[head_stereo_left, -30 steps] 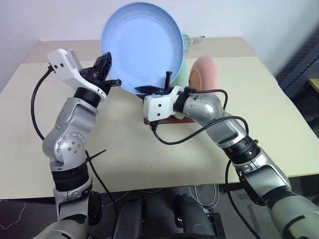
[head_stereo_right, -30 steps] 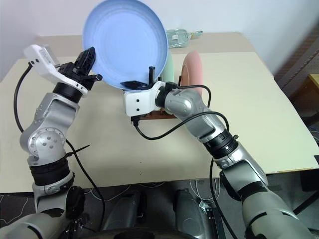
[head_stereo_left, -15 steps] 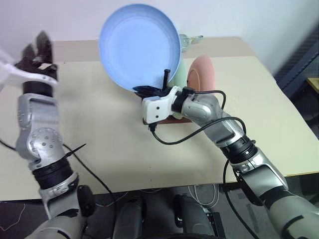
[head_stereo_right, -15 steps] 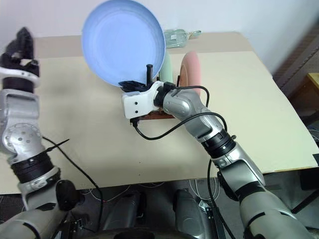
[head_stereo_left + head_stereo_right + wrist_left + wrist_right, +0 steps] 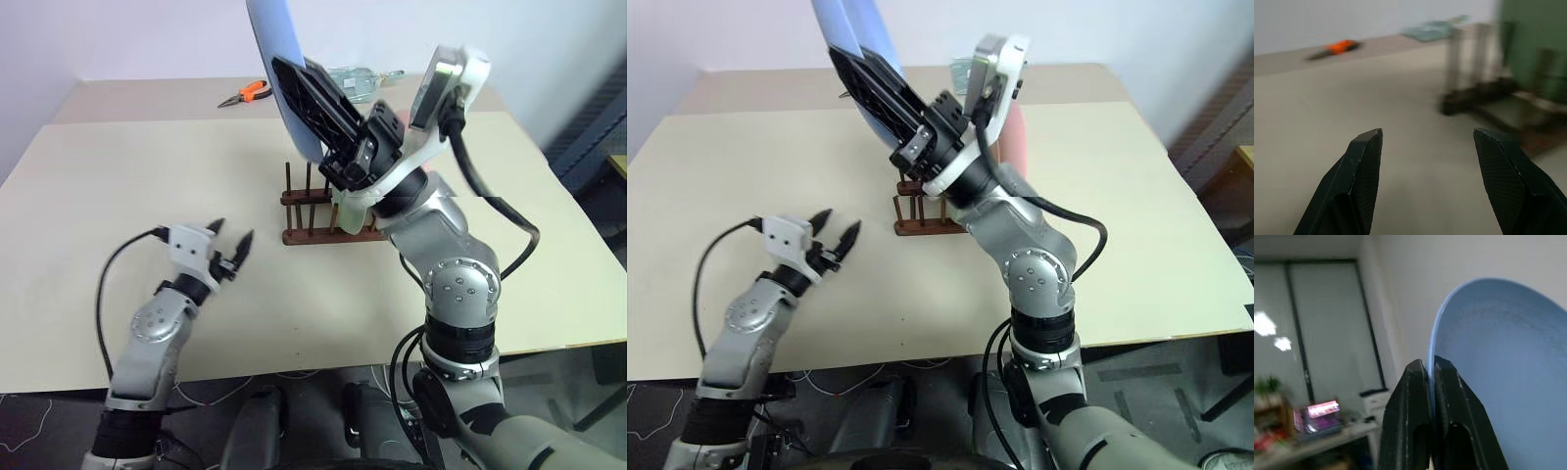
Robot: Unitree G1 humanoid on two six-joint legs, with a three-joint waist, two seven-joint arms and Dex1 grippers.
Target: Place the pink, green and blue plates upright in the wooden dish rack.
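Beige surface (image 5: 118, 186) carries the wooden dish rack (image 5: 312, 233) near its centre. At the left, the left pincer (image 5: 230, 252) hangs low over the surface, level, aimed toward the rack, fingers spread and empty. In the rack, the green plate (image 5: 1533, 46) stands upright among the pegs, and the pink plate (image 5: 1019, 137) shows behind the right arm, apparently also racked, though its seat is hidden. Two plates thus appear done; the blue plate (image 5: 279, 59) is left. It is held edge-on high above the rack, its rim pinched between the pressed-together fingers of the right pincer (image 5: 1431, 374), which angles upward and leftward. Lowering into a free slot is judged the outstanding step.
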